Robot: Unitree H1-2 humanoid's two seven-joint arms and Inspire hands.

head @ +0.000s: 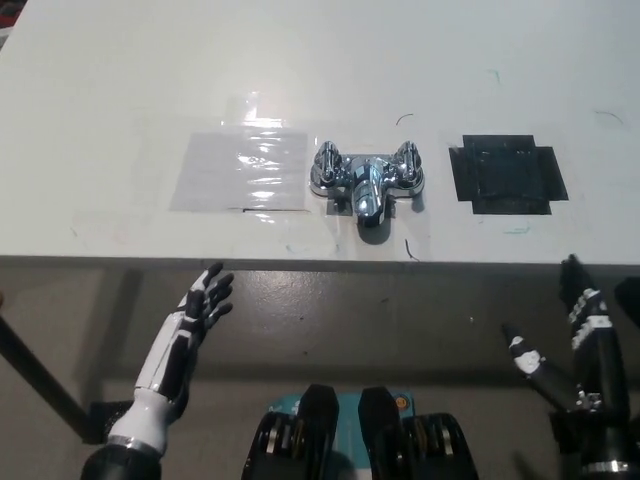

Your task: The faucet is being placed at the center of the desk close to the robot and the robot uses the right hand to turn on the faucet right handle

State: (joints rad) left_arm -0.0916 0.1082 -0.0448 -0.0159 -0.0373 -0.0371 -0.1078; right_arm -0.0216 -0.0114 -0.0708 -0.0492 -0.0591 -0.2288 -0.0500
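A chrome faucet (366,178) with two handles stands at the middle of the white desk (300,70), close to its near edge. Its right handle (408,163) and left handle (327,165) flank the spout. My black right hand (570,345) hangs below the desk edge at the lower right, fingers spread, holding nothing, well short of the faucet. My white left hand (203,308) rests open at the lower left, also below the edge.
A clear plastic sheet (242,170) is taped flat left of the faucet. A patch of black tape (507,173) lies to its right. The desk's near edge (300,262) runs across the picture above both hands.
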